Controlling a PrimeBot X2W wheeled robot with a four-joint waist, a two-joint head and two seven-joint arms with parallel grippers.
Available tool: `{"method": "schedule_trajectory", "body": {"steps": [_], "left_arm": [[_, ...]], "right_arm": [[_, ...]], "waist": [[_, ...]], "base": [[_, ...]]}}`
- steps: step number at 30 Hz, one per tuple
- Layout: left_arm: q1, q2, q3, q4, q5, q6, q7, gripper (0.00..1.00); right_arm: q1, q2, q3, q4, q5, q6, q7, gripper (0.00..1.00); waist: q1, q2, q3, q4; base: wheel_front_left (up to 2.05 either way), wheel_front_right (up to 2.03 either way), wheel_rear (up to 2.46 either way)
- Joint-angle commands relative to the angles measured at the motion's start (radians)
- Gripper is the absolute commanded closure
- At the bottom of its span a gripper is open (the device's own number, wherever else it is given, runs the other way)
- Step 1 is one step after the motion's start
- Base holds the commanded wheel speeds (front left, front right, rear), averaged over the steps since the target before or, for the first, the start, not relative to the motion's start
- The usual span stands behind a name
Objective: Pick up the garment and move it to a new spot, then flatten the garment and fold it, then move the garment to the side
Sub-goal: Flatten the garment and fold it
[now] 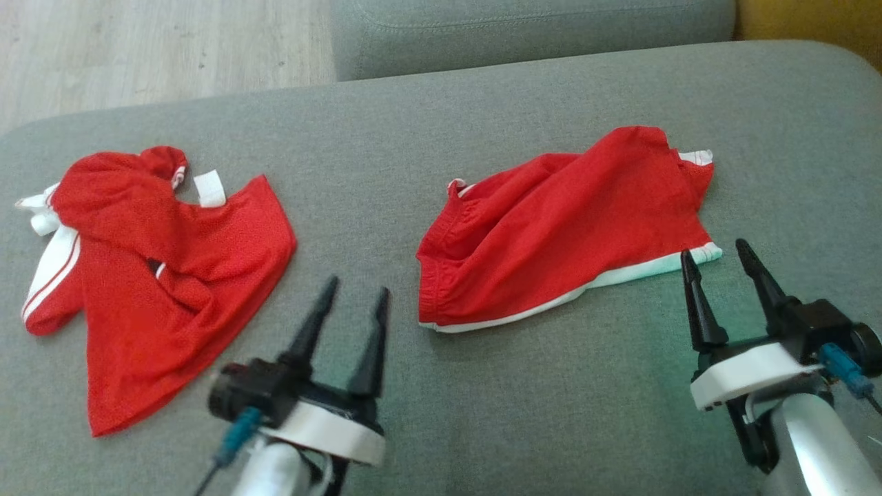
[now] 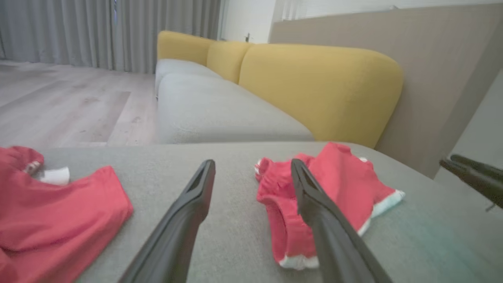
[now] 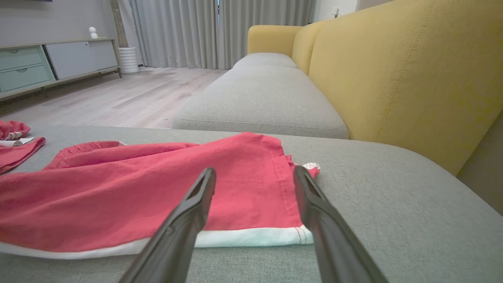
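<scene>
The red mesh shorts with white hem trim [image 1: 551,227] lie rumpled on the right half of the grey fabric sofa cushion [image 1: 482,399]. They are well apart from a crumpled red jersey with white sleeve stripes [image 1: 158,275] on the left. The right hand [image 1: 713,249] hovers with its fingers spread just beside the shorts' white-edged near corner, seemingly lined up to pinch that hem. The left hand [image 1: 359,285], also spread and empty, sits between the two garments, probably placed to take the waistband end.
</scene>
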Motion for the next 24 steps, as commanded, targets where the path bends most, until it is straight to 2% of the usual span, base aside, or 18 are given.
{"method": "schedule_trajectory", "body": {"steps": [1,6,10,16,24], "left_arm": [[-0.047,0.010,-0.011,0.001,0.009,0.001,-0.009,0.00],[-0.116,0.051,-0.150,0.138,-0.007,0.001,-0.002,0.00],[-0.170,0.068,-0.211,0.210,-0.028,0.001,0.016,0.00],[-0.257,0.078,-0.267,0.326,-0.050,0.001,0.021,0.00],[-0.315,0.075,-0.324,0.388,-0.097,0.001,0.002,0.00]], "right_arm": [[-0.038,-0.003,0.009,-0.033,-0.004,0.007,-0.013,0.00],[-0.049,0.002,-0.002,-0.031,-0.003,0.007,-0.012,0.00],[-0.057,0.006,-0.003,-0.031,-0.004,0.007,-0.011,0.00],[-0.076,0.010,-0.003,-0.033,-0.006,0.007,-0.011,0.00],[-0.089,0.015,-0.012,-0.036,-0.010,0.007,-0.011,0.00]], "waist": [[0.0001,-0.0001,0.007,-0.002],[0.0001,-0.0001,0.028,-0.013],[0.0001,-0.0001,0.045,-0.023],[0.0001,-0.0001,0.074,-0.045],[0.0001,-0.0001,0.099,-0.062]], "base": [[0.00,0.00,0.00],[0.00,0.00,0.00],[0.00,0.00,0.00],[0.00,0.00,0.00],[0.00,0.00,0.00]]}}
